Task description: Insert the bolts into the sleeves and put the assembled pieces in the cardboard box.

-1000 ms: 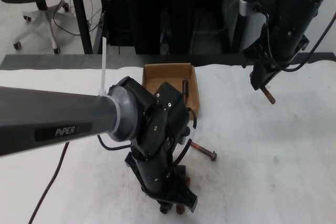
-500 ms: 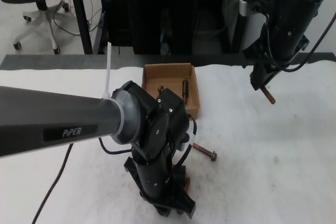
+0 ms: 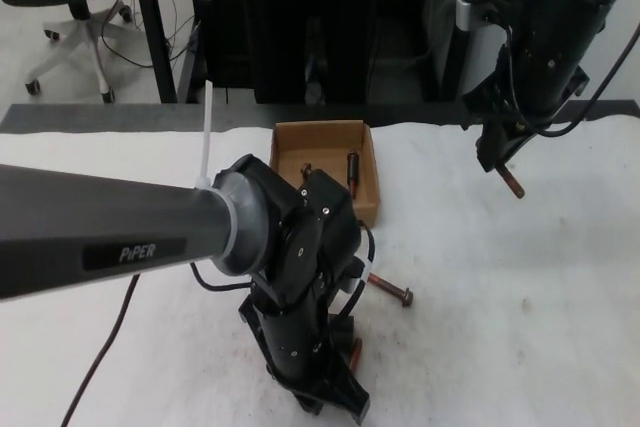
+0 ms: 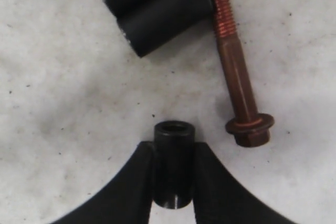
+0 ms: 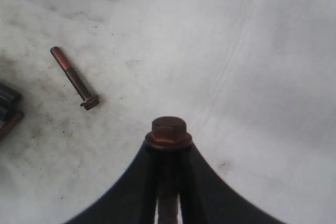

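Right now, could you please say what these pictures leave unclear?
High view: the left arm covers part of the cardboard box's inside.
Left wrist view: the picture's edge cuts off the larger sleeves.
Right wrist view: the right gripper hides most of its bolt's shank.

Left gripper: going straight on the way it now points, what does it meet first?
Probably the white bench cover just beyond the sleeve held by the left gripper, which points down. Two black cylinders lie farther on, a bolt beside that line; depth is unclear.
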Controlling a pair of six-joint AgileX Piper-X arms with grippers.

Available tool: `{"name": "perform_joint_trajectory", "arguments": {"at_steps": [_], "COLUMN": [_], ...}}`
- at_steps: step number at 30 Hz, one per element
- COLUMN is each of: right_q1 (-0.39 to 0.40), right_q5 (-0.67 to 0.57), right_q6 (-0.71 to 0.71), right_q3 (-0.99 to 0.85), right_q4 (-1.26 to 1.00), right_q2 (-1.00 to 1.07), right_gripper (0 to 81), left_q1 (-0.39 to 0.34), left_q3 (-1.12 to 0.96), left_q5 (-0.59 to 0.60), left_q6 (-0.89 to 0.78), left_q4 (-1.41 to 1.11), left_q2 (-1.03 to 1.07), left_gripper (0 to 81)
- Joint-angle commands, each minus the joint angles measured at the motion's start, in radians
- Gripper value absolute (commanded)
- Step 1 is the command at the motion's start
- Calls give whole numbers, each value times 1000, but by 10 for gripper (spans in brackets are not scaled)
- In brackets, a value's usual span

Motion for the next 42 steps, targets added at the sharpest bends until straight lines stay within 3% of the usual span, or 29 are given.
{"name": "perform_joint_trajectory", "arguments": {"at_steps": [1,3,9,14,20,23,28,34,38,42], "right_q1": [-3,-5,-68,-141,-194,-189,-123,40,165,280], "right_q5": [-11,-40,-394,-521,-807,-923,-954,-951,-927,-760], "right_q6": [-2,2,140,218,243,297,327,275,226,204], "right_q3": [-2,-2,-2,-2,-2,-2,-2,-2,15,129], "right_q4": [-7,-10,-134,-256,-422,-528,-655,-735,-745,-801], "right_q2": [-14,-14,-59,-142,-265,-319,-409,-486,-517,-565], "right_gripper": [9,9,9,9,9,9,9,9,9,9], "left_q1": [-4,-4,-4,3,24,33,58,105,133,164], "left_q3": [-16,-41,-117,-119,-32,67,306,529,559,559], "left_q5": [-15,-7,0,-7,5,96,353,599,660,677], "left_q6": [6,-18,-20,-37,-106,-142,-283,-586,-682,-708], "left_q4": [15,17,-93,-269,-450,-551,-844,-1301,-1466,-1604], "left_q2": [0,-6,-128,-341,-578,-680,-823,-873,-873,-876], "left_gripper": [0,0,0,0,0,0,0,0,0,0]}}
